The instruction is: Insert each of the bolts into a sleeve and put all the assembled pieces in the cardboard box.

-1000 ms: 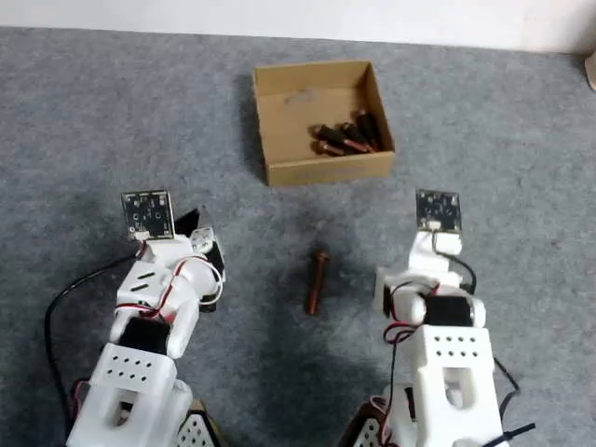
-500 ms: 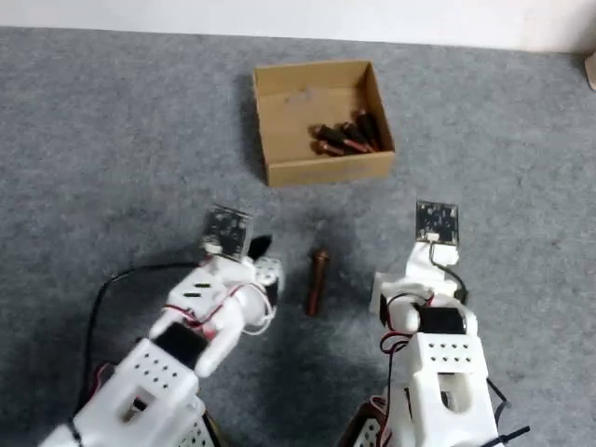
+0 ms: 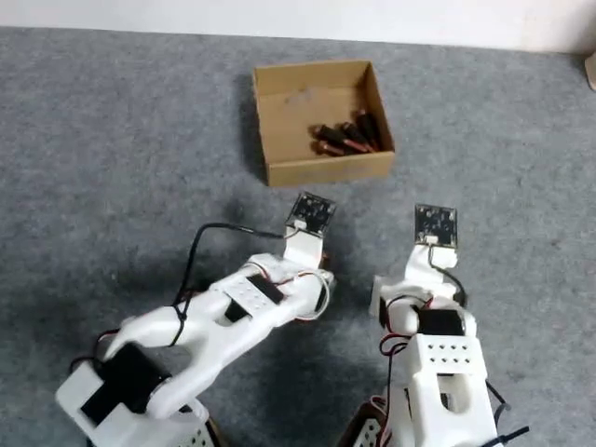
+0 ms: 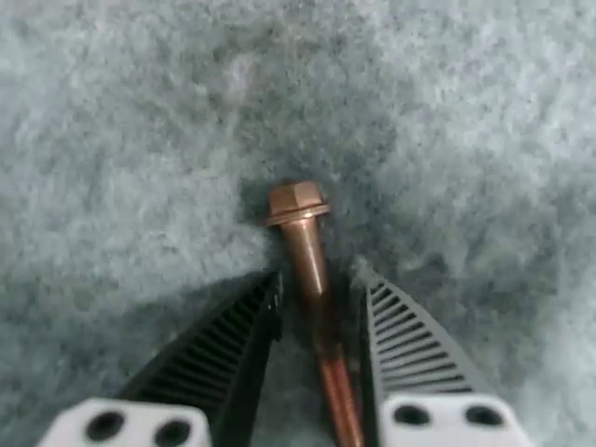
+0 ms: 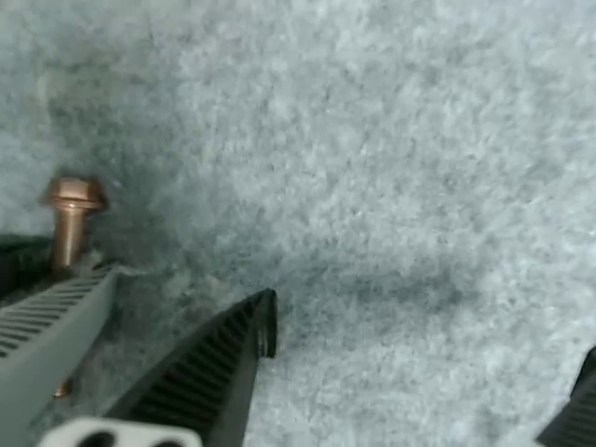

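A copper bolt (image 4: 303, 247) with a hex head lies on the grey carpet. My left gripper (image 4: 317, 293) is open and low over it, one finger on each side of the shaft, with the head poking out past the fingertips. In the high view my left arm (image 3: 270, 298) stretches across the middle of the floor and covers the bolt. My right gripper (image 5: 424, 345) is open over bare carpet just right of it, with the bolt's head (image 5: 74, 197) off to one side. The cardboard box (image 3: 279, 172) stands at the back and holds several dark and copper assembled pieces (image 3: 346, 137).
Grey carpet covers the whole work area. My right arm (image 3: 433, 279) stands close beside the left arm's wrist. A ribbed grey finger (image 5: 47, 326) of the left gripper shows next to the bolt in the right wrist view. A pale wall edges the far side.
My left arm has swung from the left side to the middle and come down over the bolt, which now lies between its open fingers. The right arm has barely moved.
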`<state>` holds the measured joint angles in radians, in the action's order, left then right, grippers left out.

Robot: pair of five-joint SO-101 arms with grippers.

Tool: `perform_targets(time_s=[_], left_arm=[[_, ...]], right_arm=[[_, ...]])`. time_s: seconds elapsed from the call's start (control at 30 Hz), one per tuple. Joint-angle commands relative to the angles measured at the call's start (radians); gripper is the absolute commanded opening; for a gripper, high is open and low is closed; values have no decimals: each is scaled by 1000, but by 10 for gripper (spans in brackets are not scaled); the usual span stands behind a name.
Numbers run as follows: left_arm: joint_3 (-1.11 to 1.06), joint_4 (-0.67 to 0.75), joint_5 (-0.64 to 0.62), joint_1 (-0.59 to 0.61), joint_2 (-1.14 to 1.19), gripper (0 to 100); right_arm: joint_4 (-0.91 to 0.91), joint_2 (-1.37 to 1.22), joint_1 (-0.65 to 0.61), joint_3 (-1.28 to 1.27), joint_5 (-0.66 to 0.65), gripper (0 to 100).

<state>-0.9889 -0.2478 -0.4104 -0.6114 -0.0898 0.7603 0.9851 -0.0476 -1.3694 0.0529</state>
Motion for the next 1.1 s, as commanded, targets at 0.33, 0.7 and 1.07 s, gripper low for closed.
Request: perform_targets(time_s=[0.33, 0.7, 1.07], left_arm=[[39, 5, -5, -15, 1, 136], [-110, -411, 0, 105, -789, 140], [-150, -592, 103, 575, -1050, 140]], right_arm=[[-21, 13, 2, 5, 3, 447], [-21, 13, 2, 2, 3, 447], [-13, 5, -354, 13, 12, 447]])
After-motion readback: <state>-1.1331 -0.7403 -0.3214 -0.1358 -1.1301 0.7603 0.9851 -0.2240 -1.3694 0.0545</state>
